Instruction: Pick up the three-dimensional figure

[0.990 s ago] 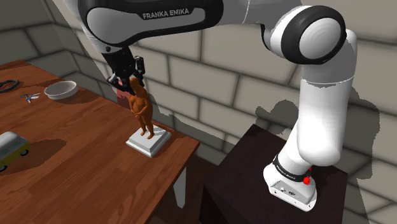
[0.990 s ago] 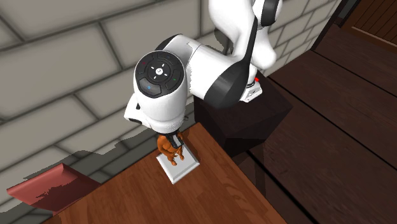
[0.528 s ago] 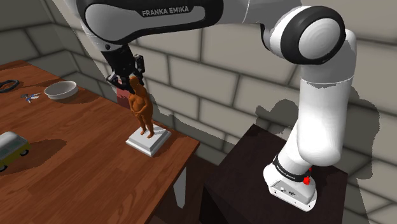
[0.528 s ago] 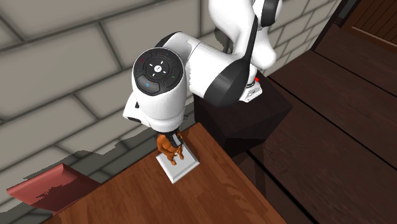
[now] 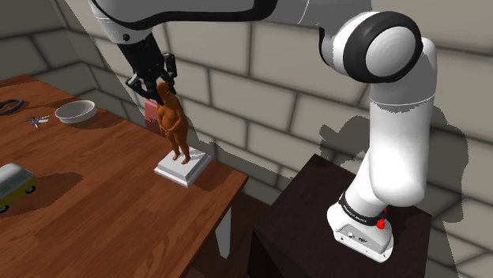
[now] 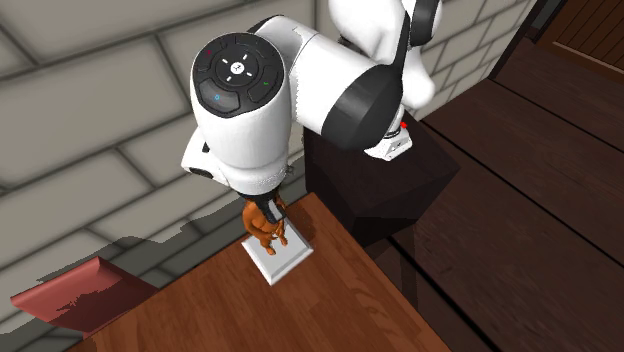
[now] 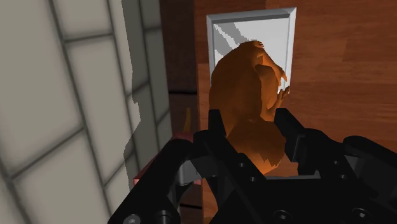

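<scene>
The jaws are clamped on the head of the orange figure [image 5: 174,126], upright on its white square base [image 5: 183,168] at a corner of the bench [image 5: 95,213]. It looks rigid and bottom-heavy. The rounded head may slip, so a grip on the torso seems safer.

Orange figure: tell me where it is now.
In the shoulder view the orange figure stands left of centre on its white base, at the table corner beside the brick wall, head clasped in the tool.

The white arm [image 5: 393,150] arches over, wrist turned down; its black pincer [image 5: 157,84] clasps the orange figure [image 5: 174,126] by the head between both fingers [image 7: 217,125].
</scene>
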Controlling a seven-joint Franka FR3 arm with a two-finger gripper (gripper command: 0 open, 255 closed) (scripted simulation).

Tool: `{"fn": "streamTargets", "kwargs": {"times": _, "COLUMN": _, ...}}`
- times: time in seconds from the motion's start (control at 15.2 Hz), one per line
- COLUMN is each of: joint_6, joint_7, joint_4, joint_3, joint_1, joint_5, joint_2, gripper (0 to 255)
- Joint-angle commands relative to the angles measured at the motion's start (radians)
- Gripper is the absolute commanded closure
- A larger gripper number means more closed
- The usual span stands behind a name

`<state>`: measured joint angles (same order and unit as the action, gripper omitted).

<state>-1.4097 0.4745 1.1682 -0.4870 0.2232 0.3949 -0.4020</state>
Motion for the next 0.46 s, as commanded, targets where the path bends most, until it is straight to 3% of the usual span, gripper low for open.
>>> {"fn": "streamTargets", "kwargs": {"times": 0.0, "joint_6": 0.037, "joint_7": -0.008, "joint_4": -0.05, "joint_3": 0.001, "joint_1": 0.01, "joint_5": 0.007, "joint_2": -0.01, "gripper": 255}}
{"fn": "streamTargets", "kwargs": {"times": 0.26, "joint_6": 0.111, "joint_7": -0.022, "joint_4": -0.16, "joint_3": 0.004, "joint_1": 0.039, "joint_5": 0.026, "joint_2": -0.045, "gripper": 255}}
{"fn": "streamTargets", "kwargs": {"times": 0.4, "joint_6": 0.114, "joint_7": -0.023, "joint_4": -0.164, "joint_3": 0.005, "joint_1": 0.04, "joint_5": 0.026, "joint_2": -0.047, "gripper": 255}}
